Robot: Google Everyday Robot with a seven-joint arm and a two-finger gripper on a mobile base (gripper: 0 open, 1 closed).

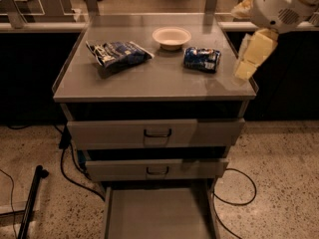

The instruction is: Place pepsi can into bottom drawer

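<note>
The pepsi can [202,59] lies on its side on the right part of the cabinet top [154,81], dark blue with white and red markings. The bottom drawer [158,217] is pulled out at floor level, and its flat grey floor shows nothing in it. My gripper [253,54] hangs from the white arm at the upper right. It is over the cabinet's right edge, just right of the can and apart from it. It holds nothing that I can see.
A blue-and-white chip bag [117,54] lies on the left of the top. A white bowl [171,36] stands behind the can. The two upper drawers [157,132] are slightly ajar. Cables [70,173] and a dark pole [31,203] lie on the floor.
</note>
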